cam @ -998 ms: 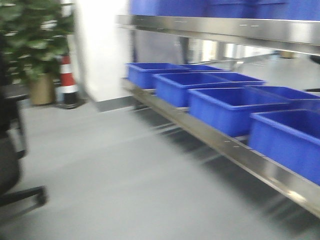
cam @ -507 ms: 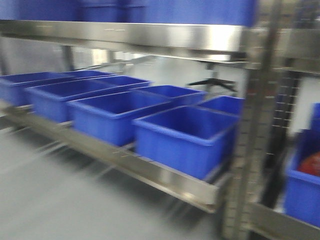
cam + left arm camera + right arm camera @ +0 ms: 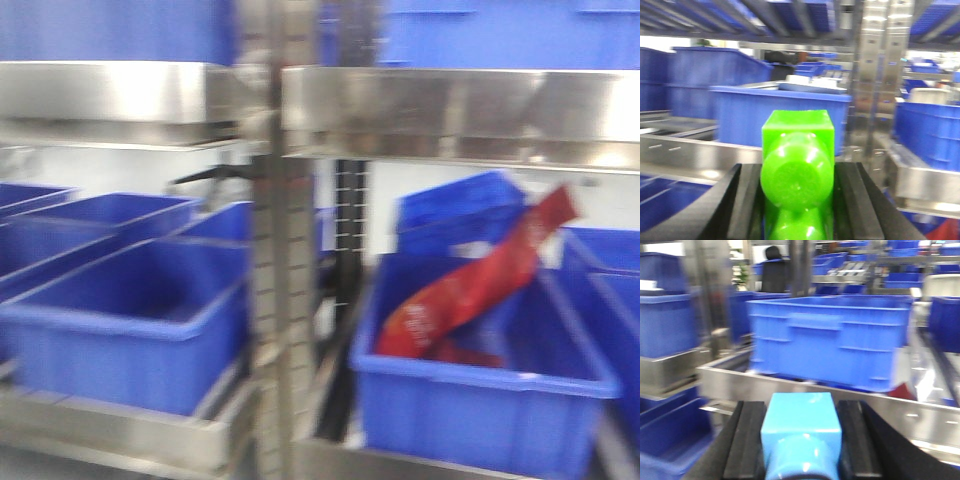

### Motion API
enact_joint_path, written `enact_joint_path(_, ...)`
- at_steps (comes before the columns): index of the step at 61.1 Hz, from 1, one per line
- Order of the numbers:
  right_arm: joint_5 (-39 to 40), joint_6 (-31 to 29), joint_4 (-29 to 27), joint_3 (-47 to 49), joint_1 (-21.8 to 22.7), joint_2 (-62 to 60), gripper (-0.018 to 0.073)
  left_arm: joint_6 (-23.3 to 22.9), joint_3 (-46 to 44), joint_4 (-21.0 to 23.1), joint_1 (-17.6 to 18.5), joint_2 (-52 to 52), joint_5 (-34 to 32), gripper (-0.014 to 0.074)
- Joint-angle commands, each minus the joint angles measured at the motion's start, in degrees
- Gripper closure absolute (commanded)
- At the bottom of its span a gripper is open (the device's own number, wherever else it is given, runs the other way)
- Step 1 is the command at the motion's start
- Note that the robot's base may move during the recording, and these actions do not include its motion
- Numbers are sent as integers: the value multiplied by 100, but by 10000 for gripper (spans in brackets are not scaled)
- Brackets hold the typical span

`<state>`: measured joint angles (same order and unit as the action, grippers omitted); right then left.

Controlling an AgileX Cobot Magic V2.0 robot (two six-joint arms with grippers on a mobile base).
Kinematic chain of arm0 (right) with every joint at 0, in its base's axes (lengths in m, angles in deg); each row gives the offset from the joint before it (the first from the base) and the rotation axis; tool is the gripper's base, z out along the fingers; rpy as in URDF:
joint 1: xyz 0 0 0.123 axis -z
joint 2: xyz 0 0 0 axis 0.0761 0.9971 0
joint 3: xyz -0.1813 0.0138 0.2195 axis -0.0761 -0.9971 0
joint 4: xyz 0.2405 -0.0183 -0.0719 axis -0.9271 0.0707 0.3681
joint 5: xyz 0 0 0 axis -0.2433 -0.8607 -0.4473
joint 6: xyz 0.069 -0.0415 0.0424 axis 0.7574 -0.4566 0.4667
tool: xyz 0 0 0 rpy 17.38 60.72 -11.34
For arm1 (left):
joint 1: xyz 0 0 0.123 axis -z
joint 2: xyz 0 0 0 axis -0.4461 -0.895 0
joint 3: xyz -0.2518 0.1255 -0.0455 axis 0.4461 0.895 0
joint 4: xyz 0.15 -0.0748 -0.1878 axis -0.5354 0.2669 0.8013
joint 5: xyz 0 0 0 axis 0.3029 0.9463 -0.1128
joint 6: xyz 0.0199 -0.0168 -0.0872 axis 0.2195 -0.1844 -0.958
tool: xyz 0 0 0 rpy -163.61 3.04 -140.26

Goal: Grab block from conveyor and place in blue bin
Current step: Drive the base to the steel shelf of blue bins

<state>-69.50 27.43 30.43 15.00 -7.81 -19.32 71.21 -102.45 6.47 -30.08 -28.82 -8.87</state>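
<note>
— Between the jaws of the right gripper [image 3: 801, 407], what sits there?

— The block [image 3: 800, 422], light blue, with a black pad pressed against each side and its front end just past the tips. The jaws are narrow, closed on it.

— And the left gripper [image 3: 798, 170]?

— Much the same: its jaws are clamped on a green block [image 3: 797, 132]. That makes two blocks, one per gripper.

— What lies ahead of the blue one?

— A steel shelf edge [image 3: 805, 390] runs across just beyond the jaws. A blue bin [image 3: 830, 340] stands on it with its side wall facing the camera. More bins [image 3: 665, 320] sit behind and to both sides, too blurred to count.

— And the front view?

— A steel post [image 3: 272, 330] stands upright near the middle. Left of the post, at least four open bins sit along the lower shelf [image 3: 120, 435], and the nearest bin [image 3: 130, 340] is just beside the post. Right of the post I count three. The front bin [image 3: 480, 420] holds a red packet [image 3: 470, 290] that leans up past the rim, a tilted one sits behind it, and another is at the frame's edge.

— Any room to move?

— Open air shows between the bin rims and the upper shelf [image 3: 450, 105] on both sides of the post. The whole view is blurred.
</note>
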Motion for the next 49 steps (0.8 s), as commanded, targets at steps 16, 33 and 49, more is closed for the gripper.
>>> enact_joint_path(16,128,-19,54,-9,-1,-13,721,25,8,43,-9,30,-97,707)
enact_joint_path(33,128,-19,54,-9,-1,-13,721,25,8,43,-9,30,-97,707)
enact_joint_path(49,128,-19,54,-9,-1,-13,721,25,8,43,-9,30,-97,707)
